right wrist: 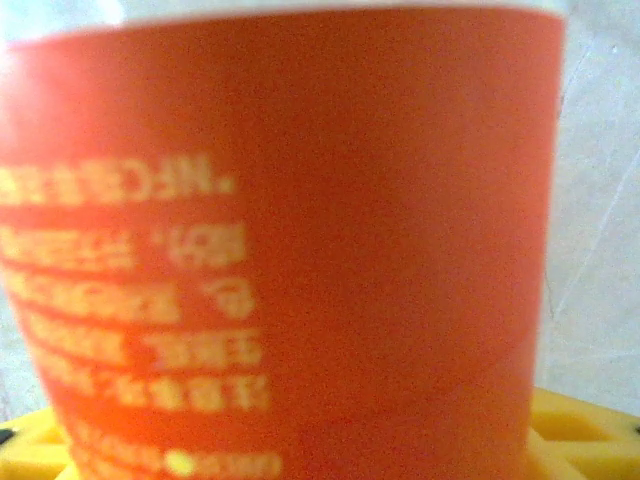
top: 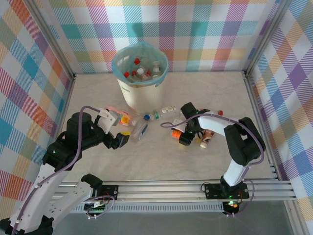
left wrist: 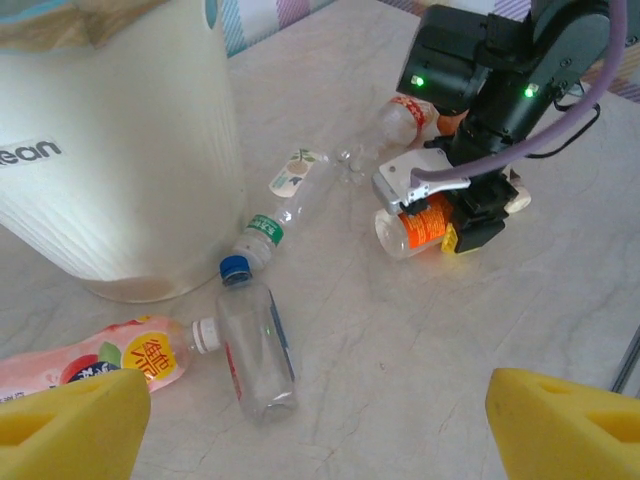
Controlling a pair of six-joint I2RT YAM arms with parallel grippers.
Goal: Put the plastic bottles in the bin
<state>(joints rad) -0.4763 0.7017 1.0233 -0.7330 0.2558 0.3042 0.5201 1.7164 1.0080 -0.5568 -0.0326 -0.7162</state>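
- The bin [top: 138, 98] stands on the tabletop [top: 161, 161] toward the back, left of centre. It is near the checked back wall [top: 205, 29] but apart from it. Several bottles [top: 140, 72] lie inside, below the bag folded over its rim.
- The left pincer [left wrist: 320, 425] is spread wide with nothing between its yellow fingertips [left wrist: 75, 425]. It hangs high near the front left of the bin.
- Just ahead of it a clear blue-capped bottle [left wrist: 255, 345] lies flat, its cap close to the foot of the bin.
- A pink bottle [left wrist: 110, 365] lies on the bin's near side, its white cap just beside the blue-capped bottle.
- A green-banded bottle [left wrist: 285, 205] lies aslant past these, one end near the blue cap and close to the bin wall.
- The right pincer [top: 182, 137] is down at the tabletop right of centre, with the orange-labelled bottle [left wrist: 425, 225] lying on its side between its jaws. I cannot tell whether the jaws press on it or merely straddle it.
- More loose bottles [top: 206, 138] lie just beside that pincer on its right, crowding that side.
- Bare tabletop runs in a wide band between the loose bottles and the metal rail [top: 161, 188] at the near edge.
- The back right corner is also bare, well apart from the bin, and a narrower bare strip lies between the bin and the left wall.
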